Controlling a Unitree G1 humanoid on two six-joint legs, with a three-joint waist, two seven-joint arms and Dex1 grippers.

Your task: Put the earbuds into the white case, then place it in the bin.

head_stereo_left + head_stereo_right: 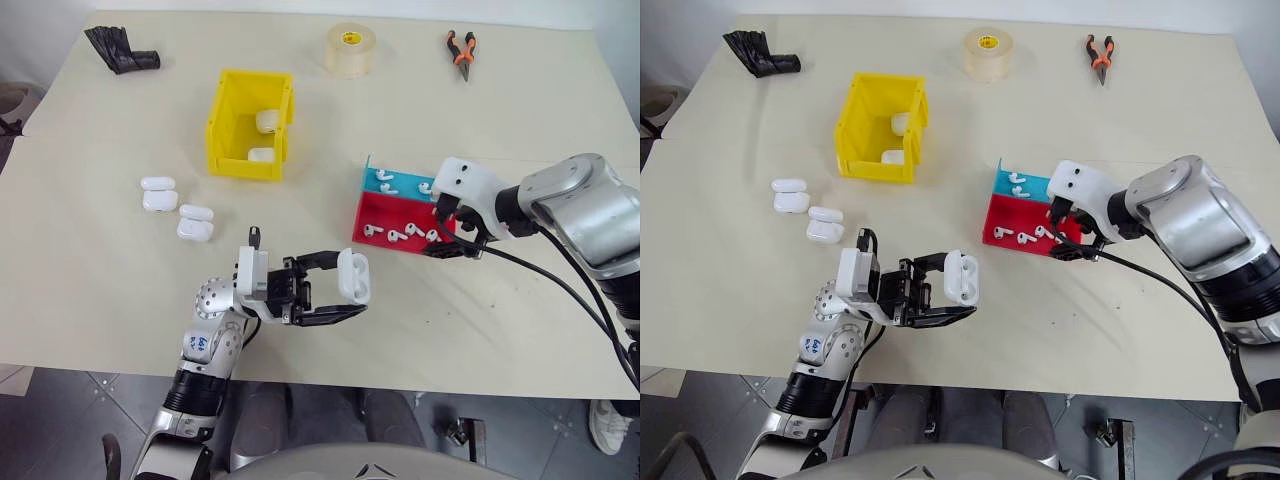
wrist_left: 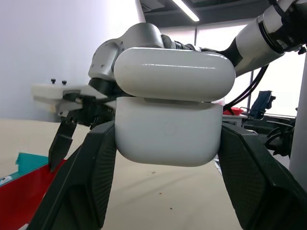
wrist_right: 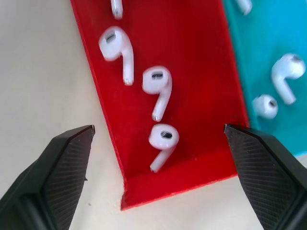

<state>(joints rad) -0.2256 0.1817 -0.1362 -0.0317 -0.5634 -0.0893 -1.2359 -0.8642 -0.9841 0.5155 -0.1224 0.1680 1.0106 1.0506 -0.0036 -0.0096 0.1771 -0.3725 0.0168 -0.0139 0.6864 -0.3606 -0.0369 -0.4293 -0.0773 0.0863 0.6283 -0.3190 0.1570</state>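
My left gripper (image 1: 338, 292) is shut on the white case (image 1: 352, 276) and holds it above the table's near side. The case's lid (image 2: 173, 74) stands open. My right gripper (image 1: 450, 235) hangs open over the near right corner of the red and blue tray (image 1: 385, 212). Its fingers (image 3: 62, 163) straddle the red part, where four earbuds (image 3: 162, 139) lie in a row. More earbuds (image 3: 287, 74) lie in the blue part. The yellow bin (image 1: 245, 166) stands at the back left and holds two white cases (image 1: 266, 120).
More white cases (image 1: 158, 195) lie open on the table left of the bin. A tape roll (image 1: 350, 48), orange-handled pliers (image 1: 461, 50) and a black object (image 1: 122, 50) sit along the far edge. The table's front edge runs just below my left gripper.
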